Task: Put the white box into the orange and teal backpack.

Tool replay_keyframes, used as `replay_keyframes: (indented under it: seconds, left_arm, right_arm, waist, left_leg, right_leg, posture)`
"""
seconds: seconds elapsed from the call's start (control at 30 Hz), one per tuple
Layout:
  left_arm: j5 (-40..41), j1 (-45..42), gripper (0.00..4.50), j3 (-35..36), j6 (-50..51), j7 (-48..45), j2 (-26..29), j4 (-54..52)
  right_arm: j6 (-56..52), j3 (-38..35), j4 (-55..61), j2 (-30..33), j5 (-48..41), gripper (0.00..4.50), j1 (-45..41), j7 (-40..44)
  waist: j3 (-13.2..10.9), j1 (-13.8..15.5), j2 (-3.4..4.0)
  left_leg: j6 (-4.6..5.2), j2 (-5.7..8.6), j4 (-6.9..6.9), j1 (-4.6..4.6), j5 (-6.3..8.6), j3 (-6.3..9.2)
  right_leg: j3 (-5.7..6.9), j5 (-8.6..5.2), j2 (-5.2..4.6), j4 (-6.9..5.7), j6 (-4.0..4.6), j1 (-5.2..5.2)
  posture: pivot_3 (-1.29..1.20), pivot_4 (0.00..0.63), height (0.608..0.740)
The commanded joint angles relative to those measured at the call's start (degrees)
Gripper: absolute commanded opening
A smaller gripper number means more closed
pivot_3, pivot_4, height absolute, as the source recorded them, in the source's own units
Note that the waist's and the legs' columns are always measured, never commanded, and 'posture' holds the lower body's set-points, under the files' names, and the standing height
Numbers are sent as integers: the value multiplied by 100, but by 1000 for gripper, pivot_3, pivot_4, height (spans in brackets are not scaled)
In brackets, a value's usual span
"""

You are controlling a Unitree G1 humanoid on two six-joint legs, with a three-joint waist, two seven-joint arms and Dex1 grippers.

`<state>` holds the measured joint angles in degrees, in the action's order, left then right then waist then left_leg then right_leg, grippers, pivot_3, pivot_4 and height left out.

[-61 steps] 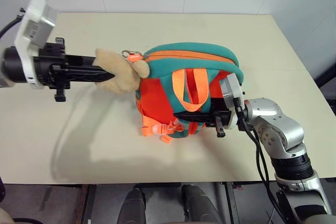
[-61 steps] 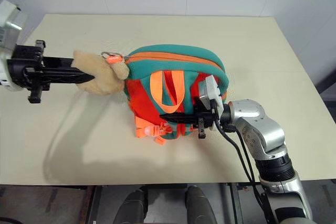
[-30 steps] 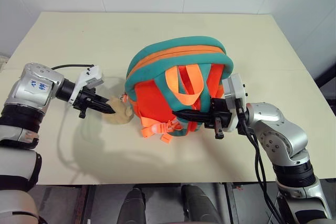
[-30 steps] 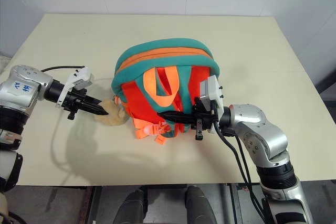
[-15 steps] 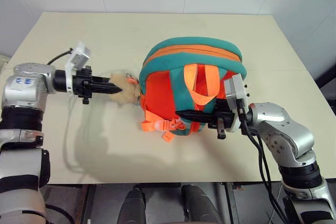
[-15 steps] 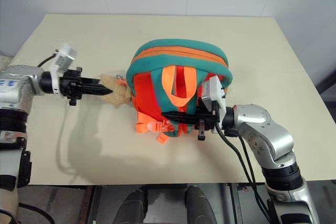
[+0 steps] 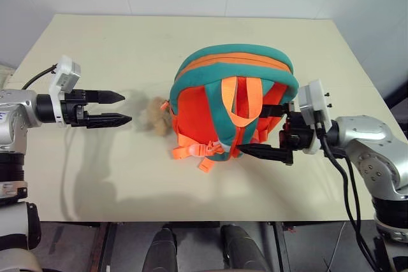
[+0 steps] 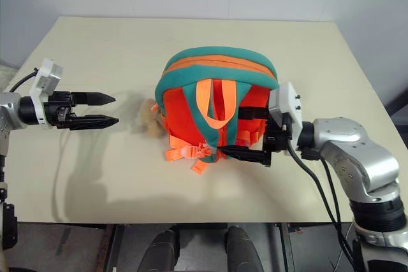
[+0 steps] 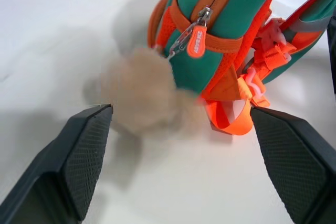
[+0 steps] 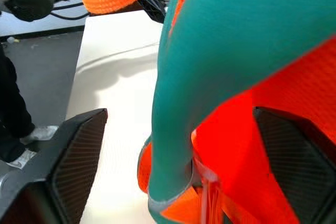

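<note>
The orange and teal backpack (image 7: 233, 93) stands upright at the middle of the table, straps toward me, its zipper pull (image 9: 197, 40) hanging at the side. The tan plush toy (image 7: 156, 116) hangs from the zipper pull at its left side. My left gripper (image 7: 121, 107) hovers open a short way left of the plush, pointing at it and touching nothing. My right gripper (image 7: 255, 130) is open at the backpack's lower right side, one finger above and one below, with a teal strap (image 10: 178, 77) and orange fabric between the spread fingers. The white box is out of view.
The cream table (image 7: 95, 42) has bare surface all round the backpack, and its front edge runs just below both arms. A white wall stands behind the far edge. A dark floor and some equipment (image 10: 31, 1) lie beyond the table's side.
Both grippers have opened. The left one let go of the plush toy and drew back to the left; the plush now swings from the zipper pull. The right one released the strap and moved right.
</note>
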<state>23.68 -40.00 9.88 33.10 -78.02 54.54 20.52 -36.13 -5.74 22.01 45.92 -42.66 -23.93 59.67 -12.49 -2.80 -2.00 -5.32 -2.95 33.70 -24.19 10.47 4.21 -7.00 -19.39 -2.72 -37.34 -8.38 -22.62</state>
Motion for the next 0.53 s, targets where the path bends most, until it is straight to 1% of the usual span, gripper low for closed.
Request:
replay_keyframes:
  seconds: [0.03,0.07,0.13,0.2,0.27,0.43,0.53]
  left_arm:
    - [269,134,4500,655,-383,247,60,-199]
    - [324,257,4500,798,-457,280,52,-267]
    - [361,568,4500,1170,-1041,380,-49,-376]
    - [486,848,4500,1495,-1444,241,-85,-356]
    - [571,1004,4500,1633,-1662,118,-56,-286]
    - [849,1161,4500,1920,-1903,-301,53,115]
    - [854,1122,4500,2033,-2083,-493,223,508]
  right_arm:
    - [287,-640,-249,497,258,4483,383,230]
    - [354,-805,-385,607,317,4483,524,270]
    - [560,-1120,-708,819,529,4483,800,313]
    - [847,-1441,-1166,1062,807,4483,1084,436]
    - [1073,-1669,-1484,1176,920,4483,1217,537]
    - [1510,-2087,-2132,1216,1006,4483,1196,686]
    - [1694,-1942,-2509,1239,1156,4483,991,735]
  waist:
    - [0,18,0]
    - [0,22,0]
    - [0,27,0]
    - [0,23,0]
    - [0,15,0]
    - [0,-35,0]
    - [0,-52,0]
  left_leg:
    - [0,0,0,-1,0,0]
    - [0,0,0,0,1,0]
    - [1,0,0,2,1,-2]
    - [1,0,-3,4,1,-3]
    - [1,0,-4,5,1,-5]
    - [1,-1,1,9,1,-8]
    - [1,-1,5,10,1,-10]
  right_leg:
    - [0,0,0,2,0,0]
    - [0,0,0,4,0,1]
    - [-1,0,-1,6,0,4]
    - [-1,0,-2,10,0,4]
    - [-2,0,-1,11,1,4]
    - [-2,1,-2,11,4,7]
    - [-5,2,-2,17,3,10]
  posture:
    - [0,150,740]
    - [0,150,740]
    - [0,150,740]
    - [0,150,740]
    - [0,150,740]
    - [0,150,740]
    - [0,150,740]
